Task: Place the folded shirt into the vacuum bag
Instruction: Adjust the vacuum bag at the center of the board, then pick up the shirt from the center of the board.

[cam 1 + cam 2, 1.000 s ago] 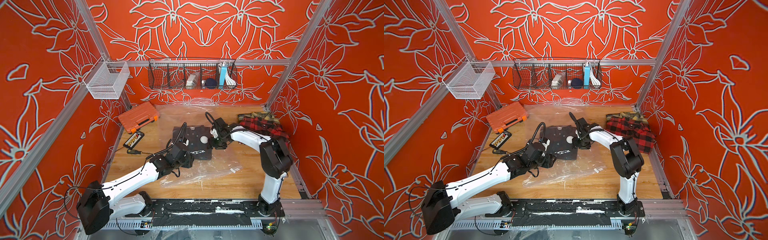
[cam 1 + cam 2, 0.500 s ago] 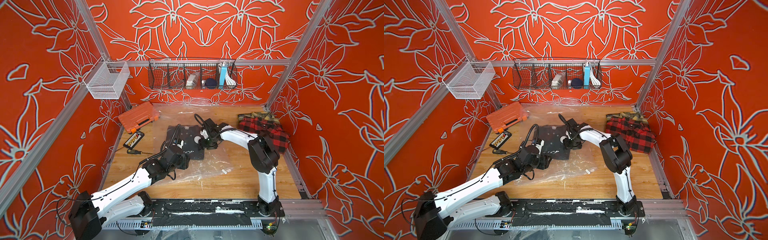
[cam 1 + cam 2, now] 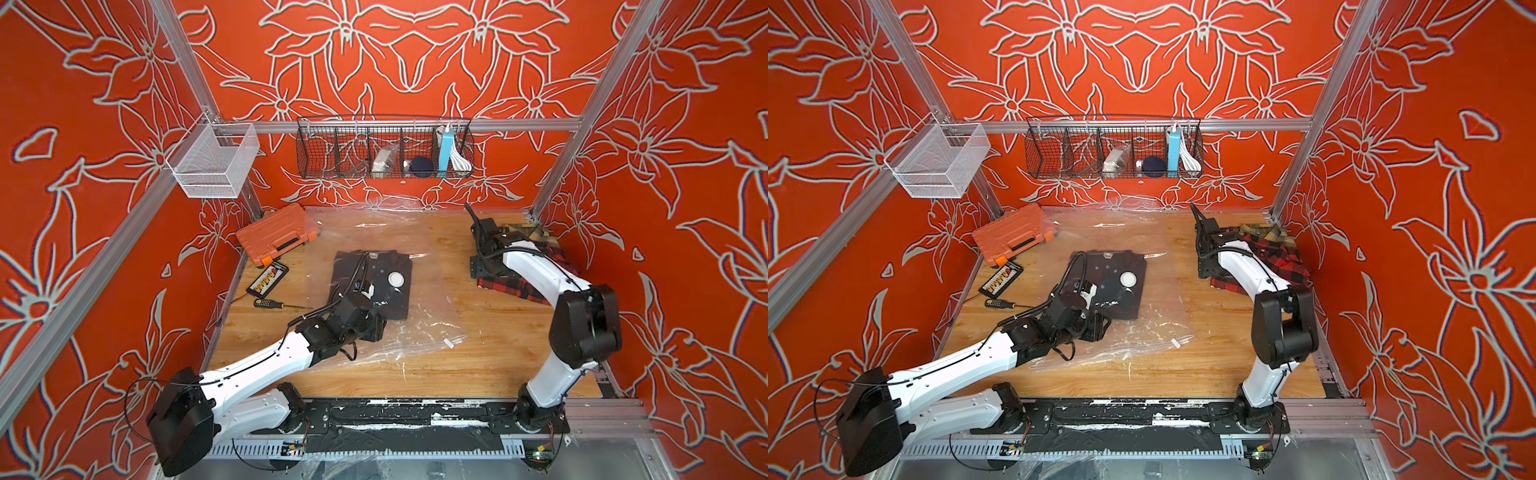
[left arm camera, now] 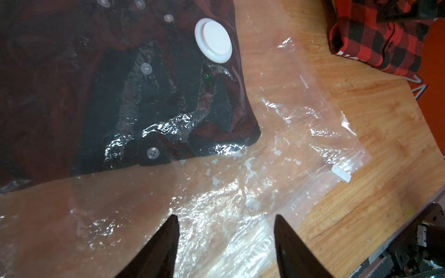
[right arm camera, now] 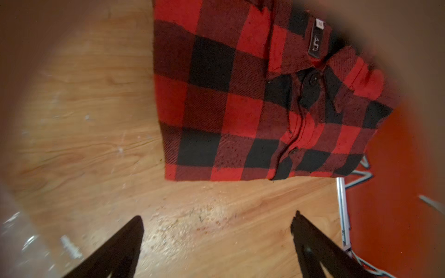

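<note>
- Left wrist view: the left claw [image 4: 225, 217] has its jaws spread apart with nothing between them. It hangs over the crinkled near end of the vacuum bag [image 4: 277, 120]. Whether the tips touch the film cannot be told.
- The vacuum bag lies flat on the wooden worktop [image 4: 373, 120], about the middle of it, as both top views show.
- A dark folded shirt [image 4: 60, 84] lies inside the bag, under the shiny film, with pale buttons showing through.
- The white round valve cap [image 4: 213, 41] sits on the film directly above the dark shirt, near one of its edges.
- The small white slider clip [image 4: 340, 173] rests on the zip strip at the bag's near edge. It is well apart from the dark shirt.
- Right wrist view: the right claw [image 5: 218, 215] has its jaws spread wide and holds nothing. Bare worktop lies below the gap.
- A red plaid shirt [image 5: 240, 96] lies folded on the worktop, outside the bag and near the right wall. Its collar and label face up, and the right claw is just beside its edge.
- In a top view a yellowish plaid garment [image 3: 528, 230] lies behind the red one, against the back right corner.
- An orange case [image 3: 276, 232] sits at the back left of the worktop, beside the bag's far corner.
- A bit holder [image 3: 268, 279] and a screwdriver [image 3: 270, 304] lie in front of the case, near the left wall.
- A black wire basket [image 3: 384, 147] hangs on the back rail with small items in it, and a white mesh basket [image 3: 212, 162] hangs at the left corner.
</note>
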